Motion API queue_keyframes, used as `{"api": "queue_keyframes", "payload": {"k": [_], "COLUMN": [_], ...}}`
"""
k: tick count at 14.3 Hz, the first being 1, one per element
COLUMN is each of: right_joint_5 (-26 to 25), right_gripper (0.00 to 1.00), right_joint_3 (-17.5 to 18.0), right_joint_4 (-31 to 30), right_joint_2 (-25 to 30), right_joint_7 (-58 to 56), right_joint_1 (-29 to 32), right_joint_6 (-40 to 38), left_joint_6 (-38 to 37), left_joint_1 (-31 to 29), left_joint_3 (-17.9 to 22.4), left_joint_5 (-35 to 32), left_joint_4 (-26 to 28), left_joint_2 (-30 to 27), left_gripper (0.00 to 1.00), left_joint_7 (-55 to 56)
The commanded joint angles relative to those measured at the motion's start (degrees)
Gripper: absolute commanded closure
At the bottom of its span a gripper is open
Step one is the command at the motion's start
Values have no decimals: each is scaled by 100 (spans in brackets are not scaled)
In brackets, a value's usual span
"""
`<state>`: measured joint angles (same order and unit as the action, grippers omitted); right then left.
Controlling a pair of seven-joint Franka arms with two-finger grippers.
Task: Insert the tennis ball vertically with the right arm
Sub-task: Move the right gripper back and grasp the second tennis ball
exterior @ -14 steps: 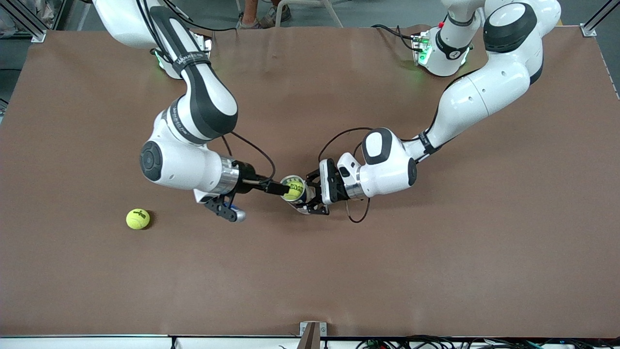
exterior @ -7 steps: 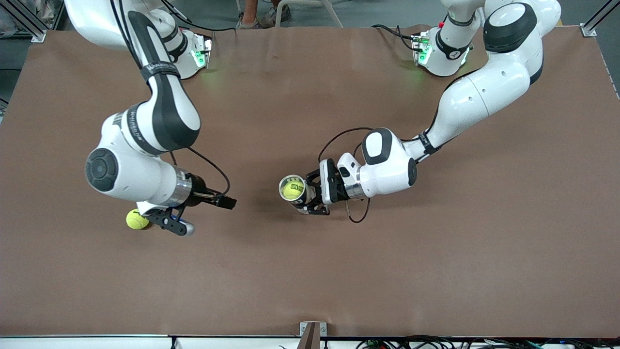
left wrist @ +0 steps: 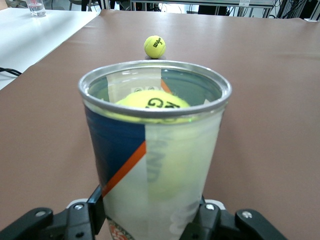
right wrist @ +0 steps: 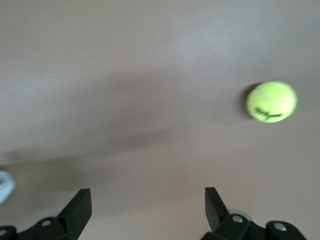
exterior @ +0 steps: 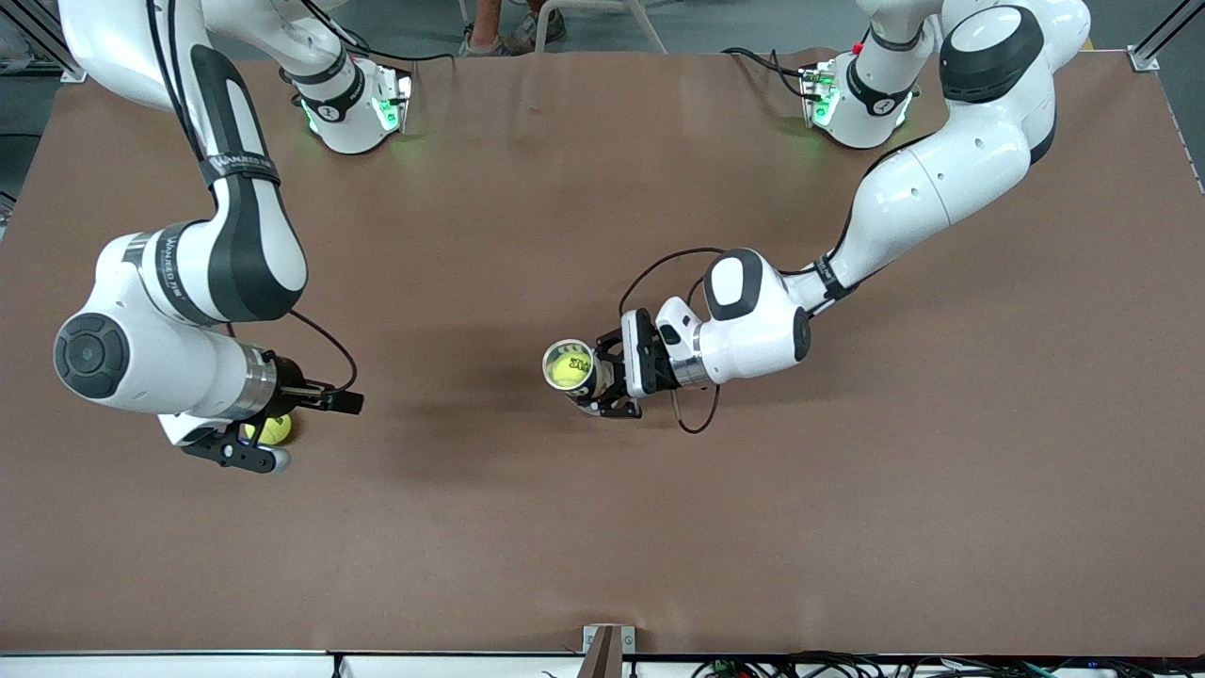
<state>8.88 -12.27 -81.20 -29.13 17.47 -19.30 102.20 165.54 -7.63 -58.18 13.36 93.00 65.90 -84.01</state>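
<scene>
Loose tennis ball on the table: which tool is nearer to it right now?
Right. The right tool is open over the loose tennis ball; the left tool is mid-table at the can.

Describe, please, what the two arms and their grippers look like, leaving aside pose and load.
Both arms are glossy white with rounded shells and black joint bands. The right arm bears lettered black bands; a thin black cable loops to its wrist. The left arm has a similar looping cable. Green lights glow at both bases. The right gripper and left gripper have black two-finger hands on silver wrist rings.
</scene>
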Motion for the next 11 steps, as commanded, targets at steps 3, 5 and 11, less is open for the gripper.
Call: {"api": "queue_keyframes", "payload": {"k": [3,5,11], "right_joint_5": [-378,-387,-1422], "right_gripper": [0,0,0], "right_joint_3": [76,76,94], "right_joint_4": [-98,-116,-151], "right_joint_2": [56,48,21], "right_joint_7": [-86,-217,-438], "right_joint_1": [-21,-56,-135], "right_joint_6": [-25,-43,1], "left_joint_6": [40,31,31], "left_joint_1": [-151,-160,-160], "left_joint_3": [-193,-202,-246], "left_joint_5": [158,158,158], "left_joint_4": [17,26,26], "left_joint_2": [81,81,89], "left_gripper": [32,31,31], "left_joint_7": [-204,-204,-204]}}
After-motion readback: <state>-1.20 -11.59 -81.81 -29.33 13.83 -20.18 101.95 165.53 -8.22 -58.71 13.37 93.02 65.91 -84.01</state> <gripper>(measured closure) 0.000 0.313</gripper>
